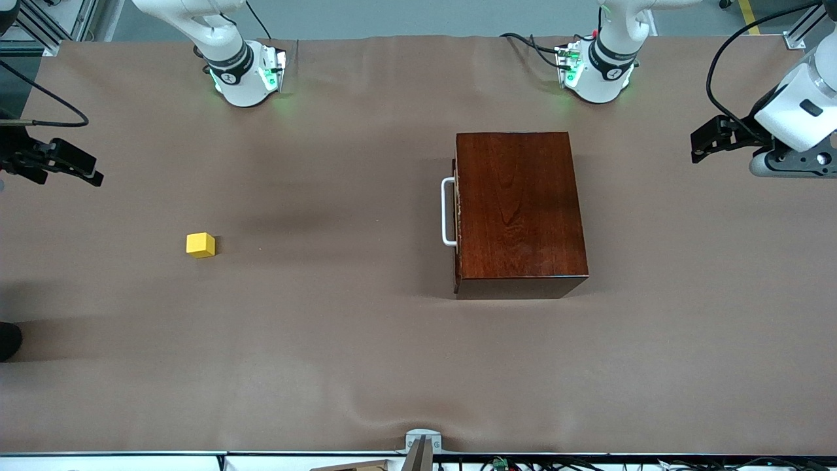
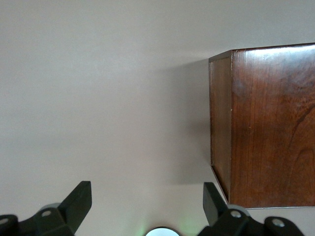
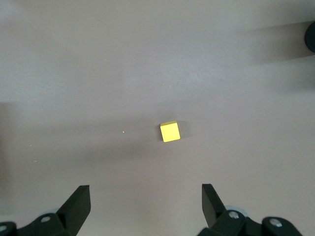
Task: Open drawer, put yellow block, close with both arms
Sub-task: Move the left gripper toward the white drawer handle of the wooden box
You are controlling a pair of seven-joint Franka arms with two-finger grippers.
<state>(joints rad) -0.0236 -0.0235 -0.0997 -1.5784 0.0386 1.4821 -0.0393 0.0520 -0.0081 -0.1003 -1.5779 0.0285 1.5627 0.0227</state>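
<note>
The dark reddish-brown wooden box (image 1: 516,209) stands on the table toward the left arm's end. Its drawer is shut, and the white bar handle (image 1: 448,211) faces the right arm's end. The yellow block (image 1: 200,244) lies alone on the table toward the right arm's end. My left gripper (image 1: 697,147) is open and empty, up over the table's left-arm end, apart from the box. In the left wrist view (image 2: 147,196) the box (image 2: 266,128) shows beside it. My right gripper (image 1: 91,171) is open and empty over the right-arm end. In the right wrist view (image 3: 146,196) the block (image 3: 170,132) lies ahead of its fingers.
A brown cover (image 1: 327,340) spreads over the whole table. The two arm bases (image 1: 245,72) (image 1: 598,69) stand along the edge farthest from the front camera. A small metal mount (image 1: 422,445) sits at the nearest edge. A dark object (image 1: 8,340) shows at the right-arm end's edge.
</note>
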